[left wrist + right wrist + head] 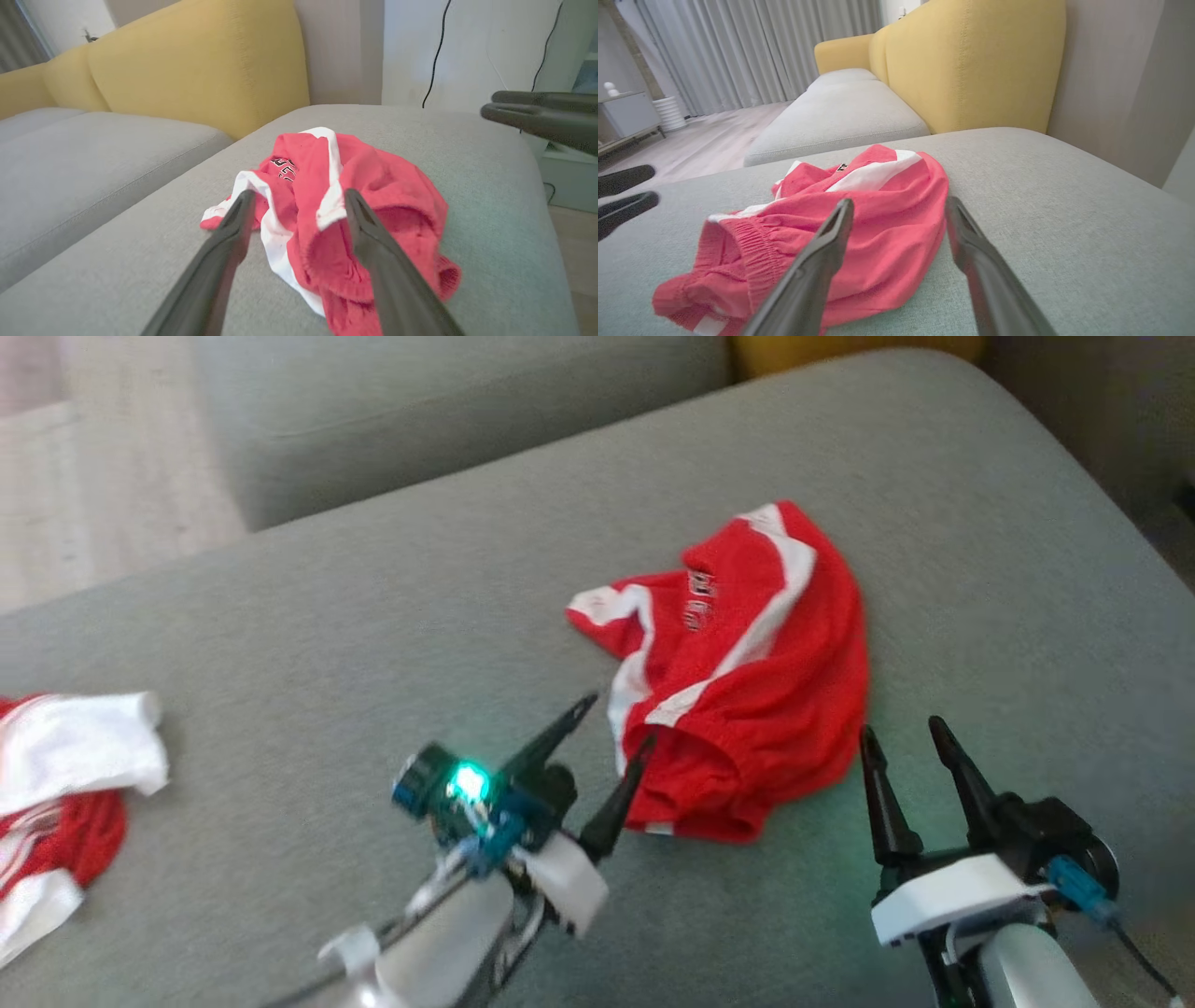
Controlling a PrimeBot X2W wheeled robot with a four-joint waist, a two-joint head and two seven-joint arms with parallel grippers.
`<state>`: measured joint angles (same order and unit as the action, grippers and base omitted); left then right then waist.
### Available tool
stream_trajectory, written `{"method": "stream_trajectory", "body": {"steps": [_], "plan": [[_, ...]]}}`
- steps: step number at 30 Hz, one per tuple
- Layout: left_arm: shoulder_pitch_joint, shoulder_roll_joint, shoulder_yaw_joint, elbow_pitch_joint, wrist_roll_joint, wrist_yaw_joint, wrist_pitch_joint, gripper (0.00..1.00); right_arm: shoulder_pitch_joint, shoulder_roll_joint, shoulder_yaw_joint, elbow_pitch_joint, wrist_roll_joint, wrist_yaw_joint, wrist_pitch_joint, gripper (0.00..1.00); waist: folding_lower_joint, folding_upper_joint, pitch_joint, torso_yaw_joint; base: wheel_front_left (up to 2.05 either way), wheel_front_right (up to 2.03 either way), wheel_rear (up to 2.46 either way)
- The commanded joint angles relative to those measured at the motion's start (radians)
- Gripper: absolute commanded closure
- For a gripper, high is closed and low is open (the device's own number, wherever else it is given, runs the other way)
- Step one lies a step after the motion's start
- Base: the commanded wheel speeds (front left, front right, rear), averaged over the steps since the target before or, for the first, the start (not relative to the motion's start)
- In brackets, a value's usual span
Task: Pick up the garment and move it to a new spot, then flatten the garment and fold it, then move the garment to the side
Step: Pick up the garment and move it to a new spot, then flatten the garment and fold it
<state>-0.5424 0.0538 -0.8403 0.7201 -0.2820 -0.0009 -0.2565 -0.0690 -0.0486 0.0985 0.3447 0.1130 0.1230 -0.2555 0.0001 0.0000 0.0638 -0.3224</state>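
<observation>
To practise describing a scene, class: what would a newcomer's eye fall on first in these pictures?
The crumpled red garment with white stripes, lying mid-cushion on the grey sofa seat, grabs attention first. At its near edge the left gripper and right gripper both stand open, with a green light glowing on the left one. A second red-and-white garment lies at the cushion's left edge.

We record a grey seat cushion (373, 616) across the centre of the head view, with a crumpled red and white cloth (65, 775) on it at the left edge. The left wrist view shows a yellow backrest (196, 60) at upper left and black cables (437, 51) down the wall (472, 56) at upper right. In the right wrist view we note grey curtains (738, 46) at upper left above a wooden floor (705, 144).
</observation>
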Motion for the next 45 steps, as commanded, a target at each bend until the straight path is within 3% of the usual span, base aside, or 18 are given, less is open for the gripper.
{"method": "stream_trajectory", "body": {"steps": [1,10,14,23,28,35,45], "plan": [[0.016,0.019,0.046,-0.052,0.004,0.019,-0.005,0.0,-0.008,-0.002,0.017,-0.023,-0.007,0.008,-0.006,0.0,-0.0001,0.0,-0.049,0.068,0.0,0.0,0.0],[0.26,0.027,0.201,-0.246,-0.006,0.119,-0.005,0.0,0.063,-0.002,-0.028,-0.021,-0.016,0.008,-0.006,0.0,-0.0001,0.0,-0.124,0.24,0.0,0.0,0.0],[0.393,0.025,0.34,-0.379,-0.009,0.18,-0.005,0.0,0.101,-0.002,-0.048,-0.017,-0.019,0.008,-0.006,0.0,-0.0001,0.0,-0.158,0.291,0.0,0.0,0.0],[0.614,0.016,0.526,-0.57,0.113,0.299,-0.005,0.0,0.195,-0.002,-0.048,-0.056,-0.018,0.008,-0.006,0.0,-0.0001,0.0,-0.234,0.319,0.0,0.0,0.0],[0.719,0.003,0.559,-0.687,0.138,0.282,-0.005,0.0,0.244,-0.002,-0.028,-0.113,-0.012,0.008,-0.006,0.0,-0.0001,0.0,-0.258,0.318,0.0,0.0,0.0],[0.77,0.0,0.536,-0.666,0.191,0.247,-0.005,0.0,0.282,-0.002,-0.013,-0.142,-0.009,0.008,-0.006,0.0,-0.0001,0.0,-0.276,0.317,0.0,0.0,0.0],[0.78,-0.002,0.533,-0.636,0.213,0.242,-0.005,0.0,0.293,-0.002,0.006,-0.141,-0.02,0.008,-0.006,0.0,-0.0001,0.0,-0.281,0.322,0.0,0.0,0.0]]}}
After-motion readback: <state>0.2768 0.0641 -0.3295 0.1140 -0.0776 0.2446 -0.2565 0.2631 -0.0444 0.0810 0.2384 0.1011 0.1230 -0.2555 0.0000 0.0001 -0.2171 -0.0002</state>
